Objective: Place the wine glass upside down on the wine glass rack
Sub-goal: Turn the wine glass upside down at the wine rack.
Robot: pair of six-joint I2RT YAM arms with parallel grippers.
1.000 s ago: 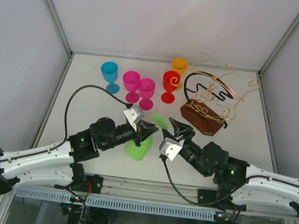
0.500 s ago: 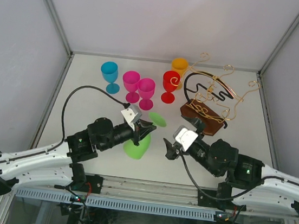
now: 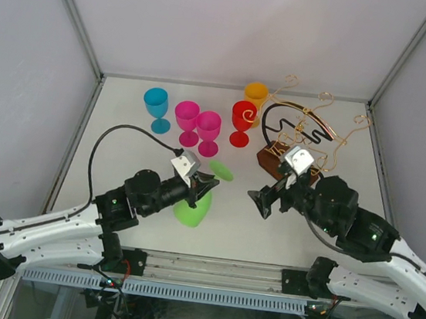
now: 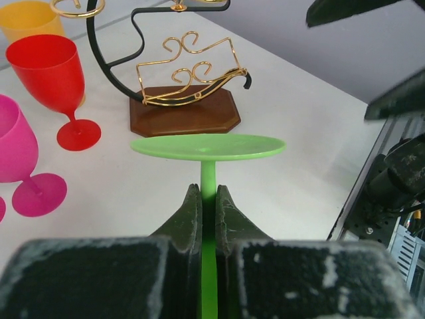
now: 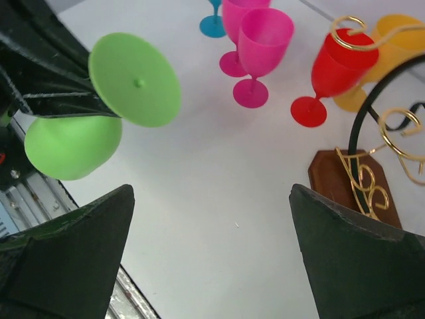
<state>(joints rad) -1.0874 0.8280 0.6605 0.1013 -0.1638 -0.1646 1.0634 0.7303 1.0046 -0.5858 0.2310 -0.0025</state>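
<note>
My left gripper (image 3: pixel 203 186) is shut on the thin stem of a green wine glass (image 3: pixel 190 210), held tilted above the table. The bowl points toward the near edge and the flat foot (image 3: pixel 224 170) toward the rack. In the left wrist view both fingers (image 4: pixel 190 211) clamp the stem (image 4: pixel 208 178) under the foot disc (image 4: pixel 209 146). The wine glass rack (image 3: pixel 303 132), gold wire on a brown base (image 3: pixel 273 160), stands at the right. My right gripper (image 3: pixel 264 200) hangs open and empty between glass and rack; its view shows the green glass (image 5: pixel 135 80) at upper left.
Along the back stand upright plastic glasses: blue (image 3: pixel 156 106), two pink (image 3: pixel 186 118) (image 3: pixel 208 129), red (image 3: pixel 243 120) and orange (image 3: pixel 256 96). The red and orange ones are close to the rack's left side. White walls enclose the table (image 3: pixel 135 158) on three sides.
My right gripper has opened wide and drawn back to the right, away from the green glass's foot. The left gripper keeps its hold on the stem, nearly still.
</note>
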